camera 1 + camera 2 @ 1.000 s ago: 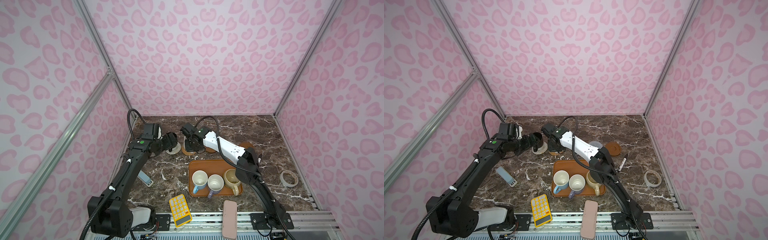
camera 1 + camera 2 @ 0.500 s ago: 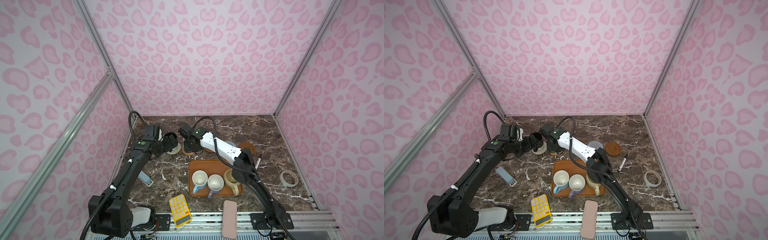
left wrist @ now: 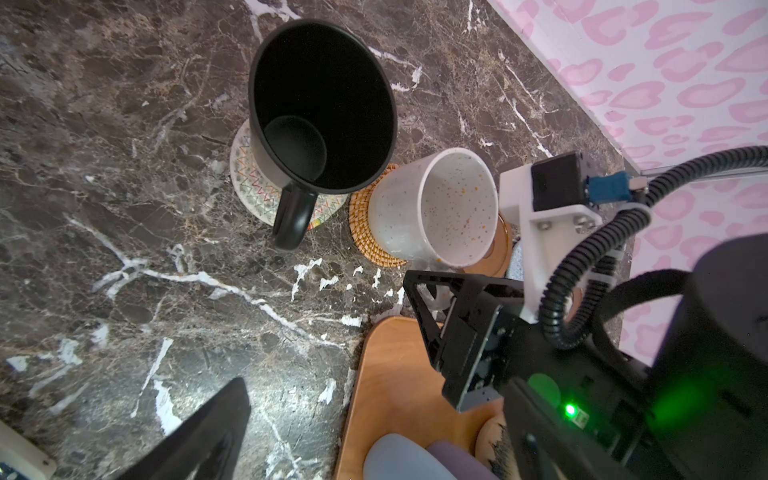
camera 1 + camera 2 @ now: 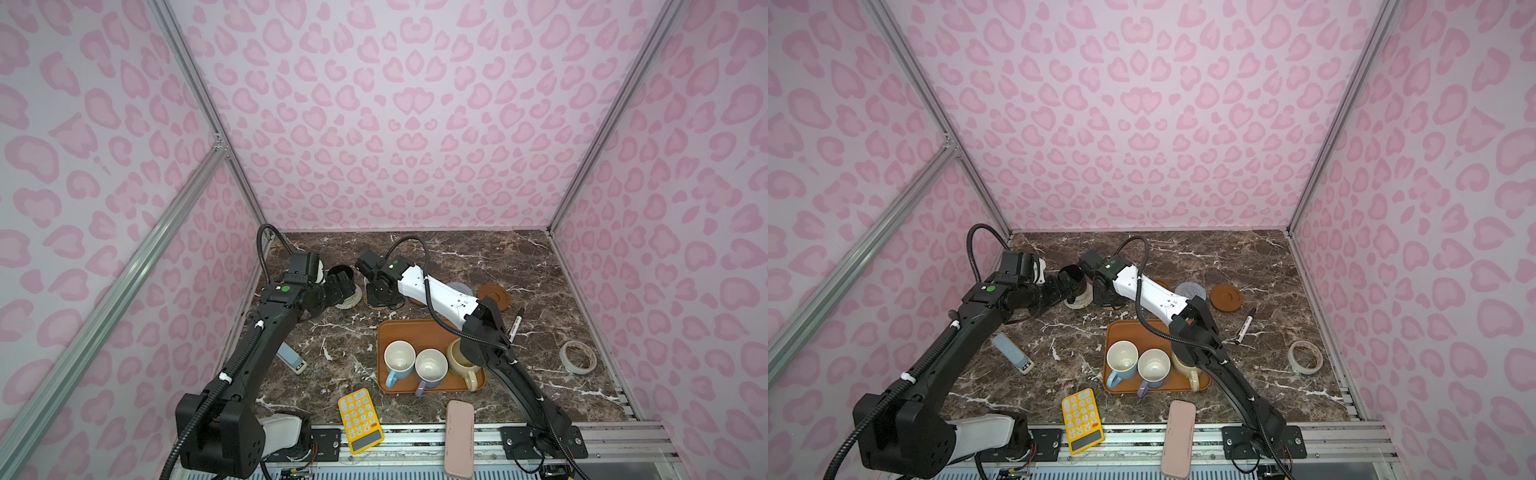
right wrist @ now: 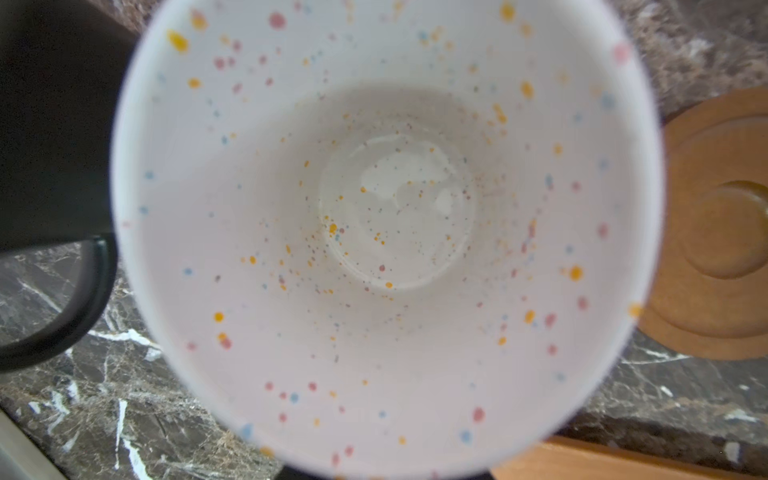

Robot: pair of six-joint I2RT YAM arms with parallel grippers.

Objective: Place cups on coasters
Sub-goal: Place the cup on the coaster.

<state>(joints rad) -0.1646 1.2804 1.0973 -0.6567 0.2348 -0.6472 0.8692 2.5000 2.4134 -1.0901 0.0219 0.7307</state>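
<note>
The black cup [image 3: 324, 108] stands on the cream woven coaster [image 3: 245, 174] at the back left. My left gripper [image 4: 344, 289] is open just in front of it, and one of its fingers [image 3: 208, 432] shows with nothing against it. The speckled white cup [image 3: 440, 208] sits on the tan rattan coaster [image 3: 365, 232], hidden under my right wrist in both top views. My right gripper [image 3: 432, 295] is at its handle, and the cup [image 5: 386, 232] hides the jaws. Light-blue [image 4: 400, 358], lavender [image 4: 431, 365] and beige [image 4: 459, 359] cups stand on the tray [image 4: 415, 332].
A wooden coaster [image 5: 723, 232] lies right beside the speckled cup. The grey-blue crocheted coaster [image 4: 461, 286] and another wooden coaster [image 4: 493, 297] lie further right. A marker [image 4: 515, 326], tape roll [image 4: 577, 357], yellow calculator [image 4: 359, 419], pink case [image 4: 459, 436] and a remote [image 4: 291, 358] lie around.
My right wrist has shifted slightly left over the rattan coaster with the speckled cup. The left arm has hardly moved and stays open by the black cup.
</note>
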